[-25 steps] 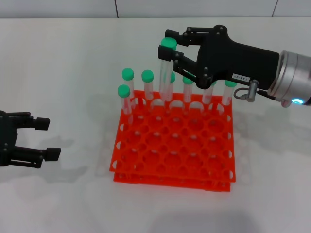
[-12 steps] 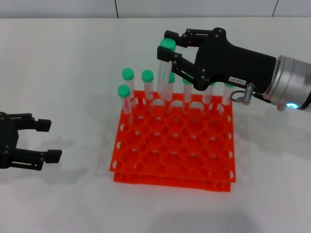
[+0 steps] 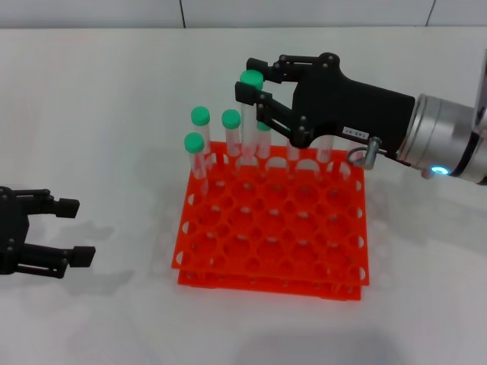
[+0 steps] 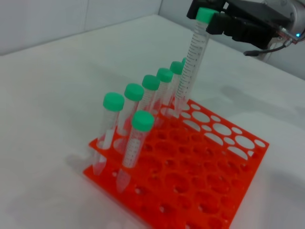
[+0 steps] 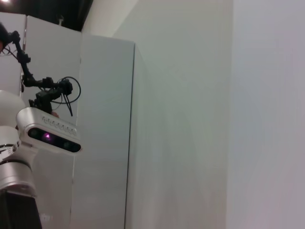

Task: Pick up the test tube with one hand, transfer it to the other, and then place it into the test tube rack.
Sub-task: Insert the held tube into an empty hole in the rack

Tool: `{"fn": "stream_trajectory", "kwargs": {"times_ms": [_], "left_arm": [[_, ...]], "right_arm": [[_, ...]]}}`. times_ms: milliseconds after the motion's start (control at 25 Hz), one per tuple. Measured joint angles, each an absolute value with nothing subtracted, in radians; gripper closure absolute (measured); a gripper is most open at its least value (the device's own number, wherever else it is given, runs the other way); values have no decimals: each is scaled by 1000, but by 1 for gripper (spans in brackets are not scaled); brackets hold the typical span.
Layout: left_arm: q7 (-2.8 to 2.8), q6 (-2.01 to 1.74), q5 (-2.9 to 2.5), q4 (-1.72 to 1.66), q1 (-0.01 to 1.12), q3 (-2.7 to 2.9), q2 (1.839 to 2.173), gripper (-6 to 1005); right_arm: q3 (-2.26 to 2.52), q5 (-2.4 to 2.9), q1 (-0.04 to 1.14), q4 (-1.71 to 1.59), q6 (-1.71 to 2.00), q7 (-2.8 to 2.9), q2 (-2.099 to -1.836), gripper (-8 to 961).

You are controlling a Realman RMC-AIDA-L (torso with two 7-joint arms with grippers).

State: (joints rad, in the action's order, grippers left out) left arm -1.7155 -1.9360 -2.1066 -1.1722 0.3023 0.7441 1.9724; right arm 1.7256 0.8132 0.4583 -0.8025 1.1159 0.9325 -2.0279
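Observation:
My right gripper (image 3: 247, 78), black with a white label, is shut on the green cap of the test tube (image 3: 248, 129). It holds the tube tilted over the back row of the orange-red test tube rack (image 3: 266, 285). The tube's tip reaches the top tier there. In the left wrist view the held tube (image 4: 189, 67) hangs from the right gripper (image 4: 206, 16) above the rack (image 4: 209, 200). My left gripper (image 3: 76, 230), black and unlabelled, is open and empty low over the table, left of the rack. The right wrist view shows none of these.
Several other green-capped tubes (image 3: 200, 115) stand in the rack's back row and left side (image 4: 113, 102), close beside the held tube. The white table (image 3: 114, 114) lies around the rack. The right wrist view shows only walls and a camera mount (image 5: 47, 133).
My right gripper has moved left and a little down with the tube, bringing its tip to the rack's back row. My left gripper has drifted slightly toward the front.

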Motion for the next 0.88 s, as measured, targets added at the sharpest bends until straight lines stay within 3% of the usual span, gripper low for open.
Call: {"fn": "stream_trajectory", "kwargs": {"times_ms": [880], "left_arm": [[-1698,-1932,-2108,-1163,311,745,1974,113]], "right_arm": [[1795,725,470,-802,1017,926,-2028,680]]}}
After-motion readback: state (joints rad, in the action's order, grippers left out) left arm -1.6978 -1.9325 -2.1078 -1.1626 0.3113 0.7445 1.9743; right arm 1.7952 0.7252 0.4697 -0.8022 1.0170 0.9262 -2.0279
